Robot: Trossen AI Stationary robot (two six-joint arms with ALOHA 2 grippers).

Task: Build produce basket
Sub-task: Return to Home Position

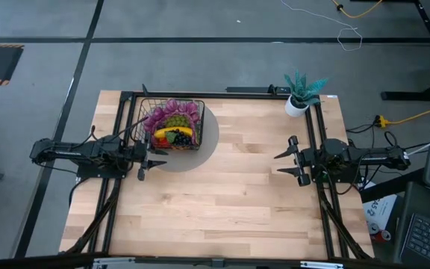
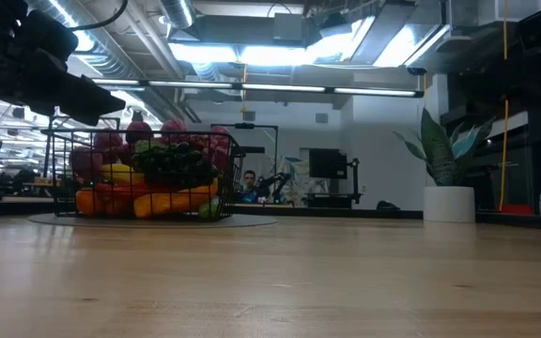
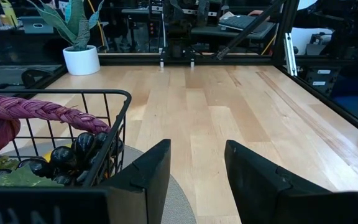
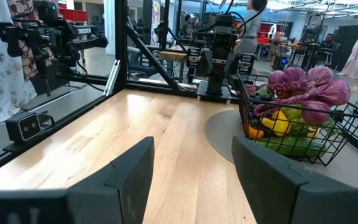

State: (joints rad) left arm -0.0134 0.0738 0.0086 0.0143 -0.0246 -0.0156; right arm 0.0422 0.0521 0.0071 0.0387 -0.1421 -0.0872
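Note:
The black wire-mesh basket [image 1: 172,123] stands on a round grey mat [image 1: 207,142] toward the table's far left. It is filled with produce: purple string [image 1: 172,110], green grapes [image 1: 176,121], a yellow banana [image 1: 172,133], dark grapes [image 1: 178,138] and orange pieces at the bottom [image 2: 97,202]. My left gripper [image 1: 149,159] hovers open just off the basket's near left corner, touching nothing; in the left wrist view [image 3: 194,168] the basket wall [image 3: 114,134] is beside it. My right gripper [image 1: 288,161] waits open at the table's right side, its fingers [image 4: 194,168] facing the basket [image 4: 297,118].
A teal potted plant in a white pot [image 1: 298,96] stands at the table's far right corner. Bare wooden tabletop [image 1: 230,194] spreads between the arms and toward the near edge. Black frame rails [image 1: 323,217] run along the table's sides. A person [image 2: 249,180] is in the room beyond.

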